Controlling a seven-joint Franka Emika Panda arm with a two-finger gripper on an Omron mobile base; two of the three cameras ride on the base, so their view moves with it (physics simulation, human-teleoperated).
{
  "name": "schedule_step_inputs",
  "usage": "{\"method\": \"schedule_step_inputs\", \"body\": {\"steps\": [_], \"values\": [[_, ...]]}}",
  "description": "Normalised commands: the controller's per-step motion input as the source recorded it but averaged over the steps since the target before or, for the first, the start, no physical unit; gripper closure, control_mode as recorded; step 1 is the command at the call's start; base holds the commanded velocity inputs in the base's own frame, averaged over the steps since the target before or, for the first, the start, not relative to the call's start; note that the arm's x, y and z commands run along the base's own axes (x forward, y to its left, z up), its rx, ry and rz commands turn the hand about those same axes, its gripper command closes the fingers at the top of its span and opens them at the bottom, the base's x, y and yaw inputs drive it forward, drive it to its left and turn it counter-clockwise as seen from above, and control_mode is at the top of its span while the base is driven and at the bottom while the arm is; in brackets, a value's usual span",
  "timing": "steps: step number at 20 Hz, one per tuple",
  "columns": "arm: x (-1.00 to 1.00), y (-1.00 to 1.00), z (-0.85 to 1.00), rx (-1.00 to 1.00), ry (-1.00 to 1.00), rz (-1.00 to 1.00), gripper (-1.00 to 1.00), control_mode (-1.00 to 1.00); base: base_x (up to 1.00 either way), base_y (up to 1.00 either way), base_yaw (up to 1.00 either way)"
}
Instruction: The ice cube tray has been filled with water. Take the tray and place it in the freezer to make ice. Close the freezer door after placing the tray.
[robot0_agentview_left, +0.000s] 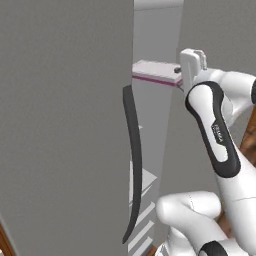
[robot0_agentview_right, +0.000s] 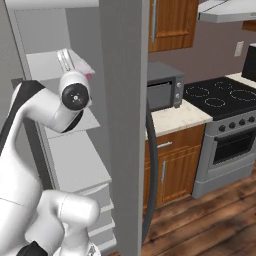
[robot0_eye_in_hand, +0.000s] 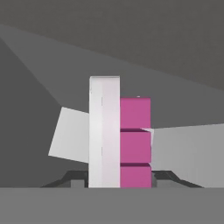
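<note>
While the smooth white arm reaches into the open freezer (robot0_agentview_left: 65, 125), I see the ice cube tray (robot0_agentview_left: 156, 71) in the upper middle of the left base frame, a thin flat slab, pale lavender-white on top with a pinkish-purple edge. It sits level inside the plain grey cabinet, with the gripper (robot0_agentview_left: 179, 74) at its right end. In the hand frame the tray stands at centre, its pale face left and three pink cells stacked right, rising from between the dark finger tips (robot0_eye_in_hand: 75, 179) at the bottom edge. My jaws are closed on the tray, gripping it at its near end. A long dark curved handle (robot0_agentview_left: 133, 165) runs down the matte grey door edge at centre. In the right base frame, flat pale shelves (robot0_agentview_right: 77, 165) step down at lower left; a grey microwave (robot0_agentview_right: 165, 89) sits on a speckled light tabletop (robot0_agentview_right: 177, 119) at centre right, beside a glossy black stove (robot0_agentview_right: 222, 97).
</note>
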Motion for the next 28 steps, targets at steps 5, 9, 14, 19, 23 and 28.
{"method": "schedule_step_inputs", "body": {"steps": [5, 9, 14, 19, 23, 28], "values": [[0.41, 0.17, 0.05, 0.00, 0.00, 0.01, 1.00, -1.00, 0.00, 0.00, 0.00], [0.39, 0.08, 0.03, 0.00, 0.00, 0.04, 1.00, -1.00, 0.00, 0.00, 0.00], [0.41, 0.13, 0.00, 0.00, 0.00, 0.05, 1.00, -1.00, 0.00, 0.00, 0.00], [0.32, 0.27, 0.00, 0.00, 0.00, 0.04, 1.00, -1.00, 0.00, 0.00, 0.00], [0.33, 0.41, 0.00, 0.00, 0.00, 0.00, 1.00, -1.00, 0.00, 0.00, 0.00], [0.38, 0.23, 0.00, -0.01, 0.00, 0.00, 1.00, -1.00, 0.00, 0.00, 0.00]]}}
